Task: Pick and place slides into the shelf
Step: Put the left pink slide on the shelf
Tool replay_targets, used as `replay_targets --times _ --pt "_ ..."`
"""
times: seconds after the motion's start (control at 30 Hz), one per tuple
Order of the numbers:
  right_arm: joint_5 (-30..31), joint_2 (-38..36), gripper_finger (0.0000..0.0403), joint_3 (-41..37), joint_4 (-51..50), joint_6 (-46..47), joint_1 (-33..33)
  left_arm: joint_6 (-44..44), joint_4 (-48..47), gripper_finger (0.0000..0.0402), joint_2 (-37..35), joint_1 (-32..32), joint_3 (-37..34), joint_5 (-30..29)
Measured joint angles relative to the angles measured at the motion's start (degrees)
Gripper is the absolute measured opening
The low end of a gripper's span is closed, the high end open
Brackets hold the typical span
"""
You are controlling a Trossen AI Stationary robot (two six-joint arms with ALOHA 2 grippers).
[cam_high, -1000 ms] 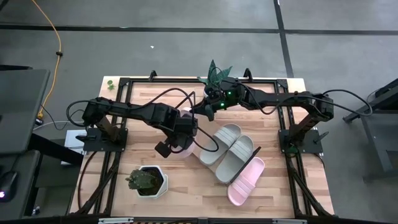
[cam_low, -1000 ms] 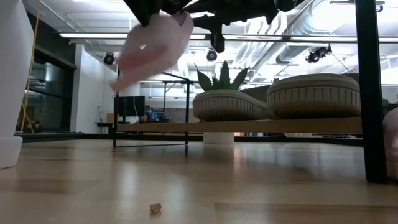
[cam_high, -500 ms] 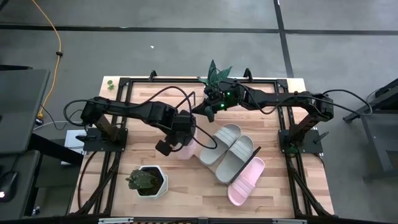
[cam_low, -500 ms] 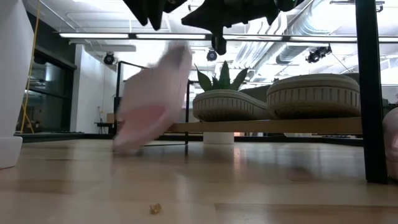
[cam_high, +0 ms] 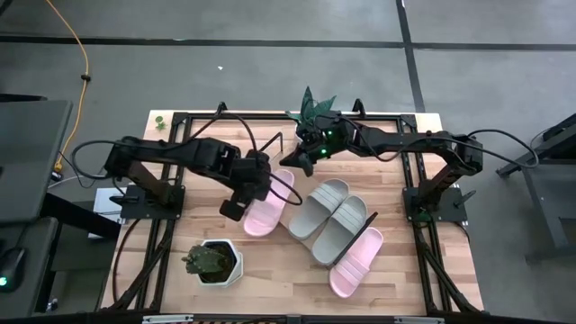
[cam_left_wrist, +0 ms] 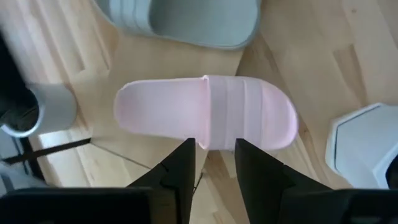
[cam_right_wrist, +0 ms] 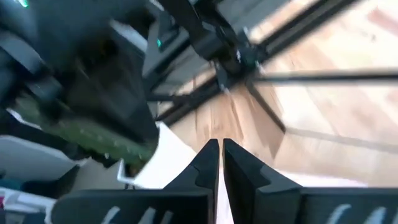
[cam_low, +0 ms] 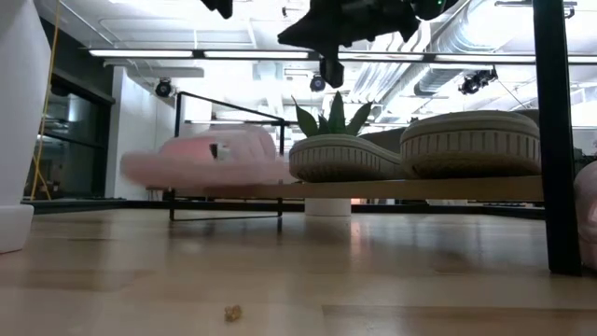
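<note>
A pale pink slide is seen lying flat at the left end of the shelf, just beside the two grey slides that already sit side by side on the board, so that the row is being filled from one end. The second pink slide lies just beside the grey pair on its far side; whether it rests on the board or on the counter cannot be told. The left gripper is held directly above the placed pink slide, its fingers parted and clear of the strap, with nothing gripped; this is judged to be a release. The left arm is reached in from the left edge and bent at the elbow, the wrist being turned downward. The right gripper is held high near the back of the counter by the green plant, its fingers closed on nothing, and is judged to be waiting. A white plant pot stands near the front.
</note>
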Motion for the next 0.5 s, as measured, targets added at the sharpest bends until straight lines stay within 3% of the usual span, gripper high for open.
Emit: replay_targets --times 0.13,0.33,0.5 --pt "-0.3 0.0 0.0030 0.0 -5.7 -0.9 0.0 -3.5 0.0 0.0101 -1.2 0.0 0.0 -0.5" --pt "-0.7 0.0 0.0097 0.0 -7.2 -0.4 0.0 -10.7 0.4 0.0101 -2.4 0.0 0.0 -1.3" --pt "-6.8 1.2 0.0127 0.1 -7.2 0.3 0.2 -16.8 0.7 0.0101 -3.1 0.0 0.0 0.1"
